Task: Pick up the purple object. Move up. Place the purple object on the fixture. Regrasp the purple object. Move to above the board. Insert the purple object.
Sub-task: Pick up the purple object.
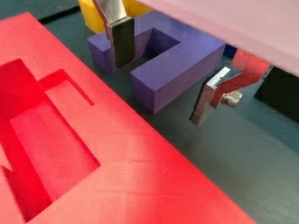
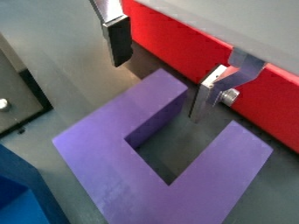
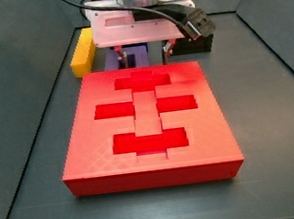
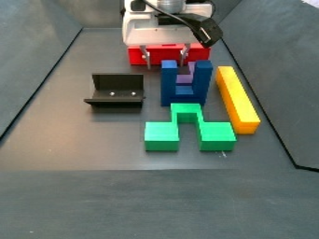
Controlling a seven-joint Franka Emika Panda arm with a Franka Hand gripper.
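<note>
Looking across a side view from left to right, we see the fixture standing alone toward the table's left edge, then a blue block with the purple object just behind it, and a long yellow bar nearest the right edge. A green block lies in front of them, toward the near edge. The gripper hangs low over the purple object near the middle of the table. In both wrist views its jaws are spread apart, gripping nothing: one finger sits outside a prong, another finger inside the U's slot. The purple object rests flat on the table just beside the board, whose red wall rises behind it.
</note>
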